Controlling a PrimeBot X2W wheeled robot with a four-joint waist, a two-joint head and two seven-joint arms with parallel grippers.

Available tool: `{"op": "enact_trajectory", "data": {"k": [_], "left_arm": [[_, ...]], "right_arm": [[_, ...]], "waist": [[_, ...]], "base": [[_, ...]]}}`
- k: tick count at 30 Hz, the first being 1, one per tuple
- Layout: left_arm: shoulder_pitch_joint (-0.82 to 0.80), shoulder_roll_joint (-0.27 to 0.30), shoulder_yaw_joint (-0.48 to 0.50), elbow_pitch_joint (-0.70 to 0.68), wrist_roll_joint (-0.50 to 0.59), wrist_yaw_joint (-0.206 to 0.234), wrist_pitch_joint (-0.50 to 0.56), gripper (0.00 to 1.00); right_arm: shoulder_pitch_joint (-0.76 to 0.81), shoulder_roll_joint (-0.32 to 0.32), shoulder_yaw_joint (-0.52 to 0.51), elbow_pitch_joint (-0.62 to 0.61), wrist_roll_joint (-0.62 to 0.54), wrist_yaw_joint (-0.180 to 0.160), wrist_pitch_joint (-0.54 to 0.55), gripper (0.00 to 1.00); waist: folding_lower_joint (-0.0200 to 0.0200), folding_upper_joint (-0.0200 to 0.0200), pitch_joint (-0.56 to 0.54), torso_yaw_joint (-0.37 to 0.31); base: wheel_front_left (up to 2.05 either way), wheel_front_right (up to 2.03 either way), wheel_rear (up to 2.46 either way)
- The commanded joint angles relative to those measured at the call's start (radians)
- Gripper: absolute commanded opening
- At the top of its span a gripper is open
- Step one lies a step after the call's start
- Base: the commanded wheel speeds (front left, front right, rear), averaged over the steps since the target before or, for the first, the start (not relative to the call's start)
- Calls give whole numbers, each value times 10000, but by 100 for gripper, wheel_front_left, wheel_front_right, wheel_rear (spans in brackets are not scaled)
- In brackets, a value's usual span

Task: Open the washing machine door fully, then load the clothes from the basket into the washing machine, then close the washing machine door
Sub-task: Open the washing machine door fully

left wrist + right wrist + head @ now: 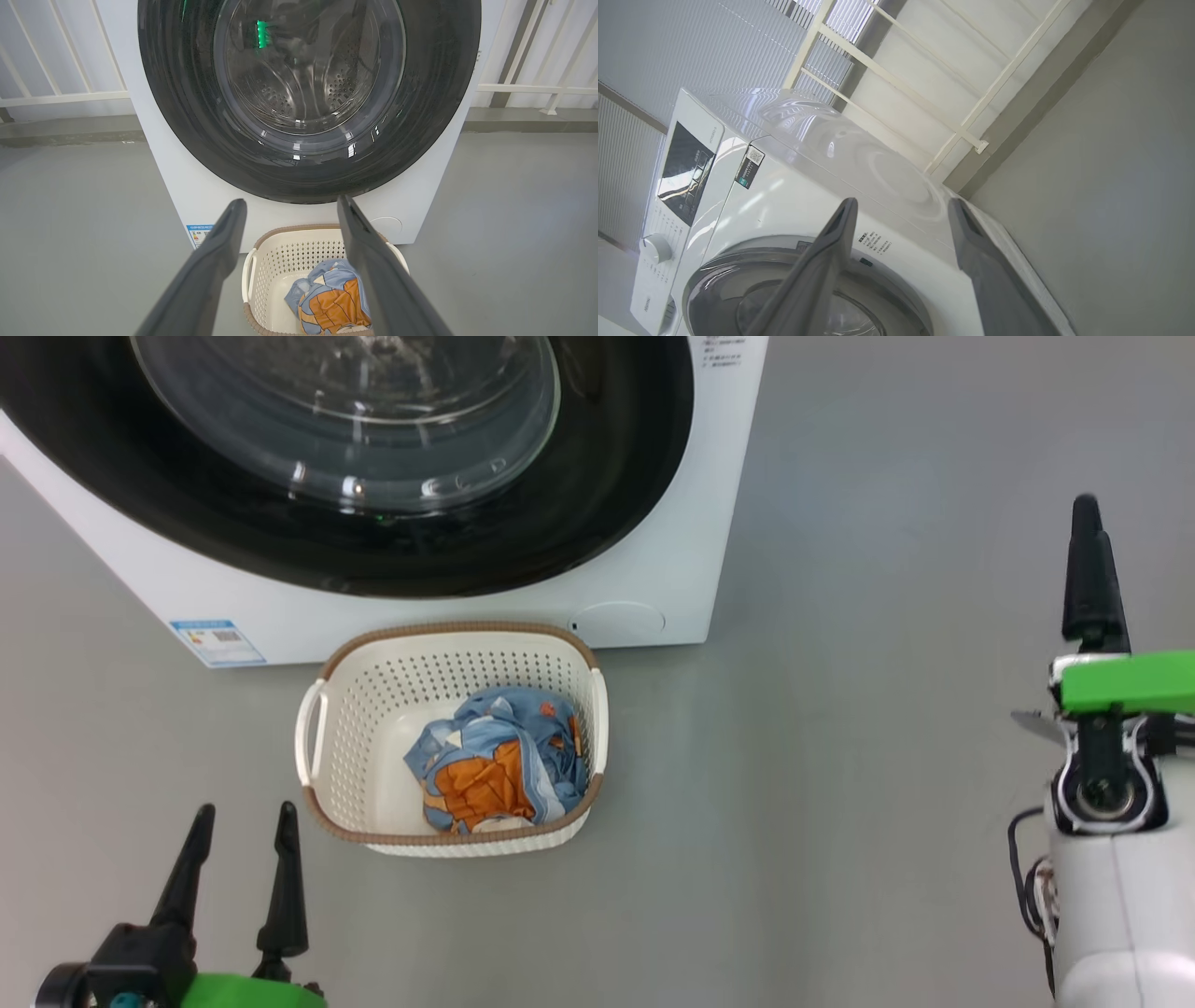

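Note:
The white washing machine [691,541] stands at the top of the head view, and its round black washing machine door [607,513] lies flush against the front. On the floor in front sits the cream basket [373,709], holding the blue and orange clothes [499,770]. My left gripper [243,812] is open and empty, low and left of the basket. In the left wrist view, the left gripper [290,201] points at the door [420,116], with the basket [280,261] and clothes [327,298] below. My right gripper [1085,509] is raised far to the right. In its wrist view, the right gripper [902,201] is open, facing the machine's top corner [784,196].
Grey floor [887,709] spreads wide to the right of the basket and machine. A white railing [60,95] runs behind the machine on both sides. The control panel [686,172] and a knob [655,247] sit on the machine's upper front.

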Motion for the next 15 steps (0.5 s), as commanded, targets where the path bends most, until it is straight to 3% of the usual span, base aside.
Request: {"op": "enact_trajectory", "data": {"k": [1,3,4,5,6,7,8,15], "left_arm": [[-367,135,269,-225,-82,-30,-120,100],[-448,135,222,-225,-81,-30,-120,100],[-495,135,198,-231,-88,-30,-120,100],[-543,135,173,-231,-102,-30,-120,100],[-592,135,149,-226,-129,-30,-120,100],[-640,134,122,-225,-154,-30,-120,100],[-690,134,92,-226,-175,-30,-120,100],[-1047,134,-142,-231,-380,18,-120,100]], "right_arm": [[-468,76,140,-160,439,-11,208,100],[-764,97,48,31,1114,-11,659,100],[-911,94,4,117,1322,-11,827,87],[-1063,94,-40,224,1538,-11,1028,45],[-1206,61,-58,337,1671,-11,1223,33],[-1353,11,-81,451,1755,-11,1378,6],[-1508,-22,-120,591,1856,-11,1551,0],[-2680,-318,-156,1425,2174,-11,2960,0]], "waist": [[0,0,215,79],[0,0,383,111],[0,0,473,134],[0,0,561,159],[0,0,643,185],[0,0,729,212],[0,0,812,240],[0,0,1391,435]], "base": [[0,0,0],[0,0,0],[0,0,0],[0,0,0],[0,0,0],[0,0,0],[0,0,0],[0,0,0]]}}
